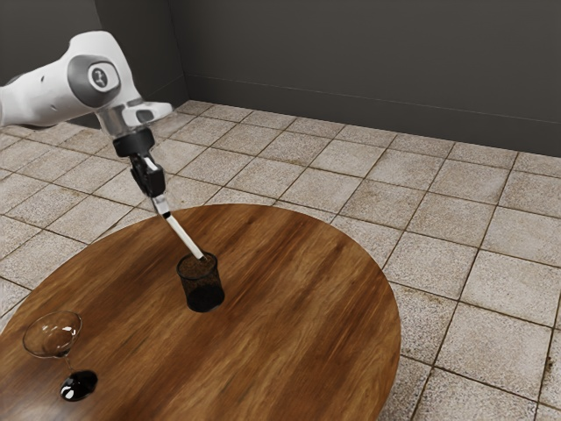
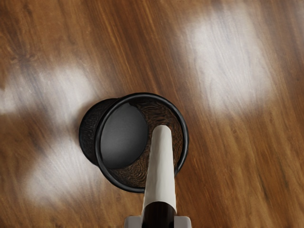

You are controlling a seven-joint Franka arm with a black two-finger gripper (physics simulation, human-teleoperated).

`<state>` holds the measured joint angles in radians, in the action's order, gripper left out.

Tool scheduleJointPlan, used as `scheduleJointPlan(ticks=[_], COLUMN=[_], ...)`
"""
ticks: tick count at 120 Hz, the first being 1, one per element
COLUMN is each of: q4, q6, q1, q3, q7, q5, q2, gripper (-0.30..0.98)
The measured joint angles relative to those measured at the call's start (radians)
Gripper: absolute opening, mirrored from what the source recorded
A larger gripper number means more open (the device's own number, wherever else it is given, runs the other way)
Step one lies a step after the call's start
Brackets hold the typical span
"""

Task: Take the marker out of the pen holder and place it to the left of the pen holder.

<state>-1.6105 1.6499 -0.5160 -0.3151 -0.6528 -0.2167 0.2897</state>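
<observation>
My gripper (image 1: pixel 161 205) is above the pen holder in the exterior view, shut on the dark end of the white marker (image 1: pixel 185 237). The marker slants down, its white end at the mouth of the black mesh pen holder (image 1: pixel 202 285); whether that end is slightly inside or just over the rim I cannot tell. In the wrist view the gripper (image 2: pixel 158 222) has a fingertip on each side of the marker (image 2: pixel 162 166), which reaches over the opening of the upright pen holder (image 2: pixel 124 135).
A clear stemmed glass (image 1: pixel 54 335) with a dark, shiny base stands near the table's edge at the exterior view's lower left. The round wooden table (image 1: pixel 298 298) has its curved edge toward the exterior view's right, with tiled floor beyond.
</observation>
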Motion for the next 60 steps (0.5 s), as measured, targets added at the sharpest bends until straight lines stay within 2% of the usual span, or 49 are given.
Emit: scheduleJointPlan(ticks=[28,48,60], q4=[-0.002,-0.006,-0.051], q6=[0.000,0.013,0.071], q1=[-0.088,-0.129,-0.138], q3=[0.004,0.009,0.008], q7=[0.010,0.015,0.023], q5=[0.004,-0.004,-0.017], q2=[-0.041,0.047,0.074], gripper=[-0.10,-0.10,-0.10])
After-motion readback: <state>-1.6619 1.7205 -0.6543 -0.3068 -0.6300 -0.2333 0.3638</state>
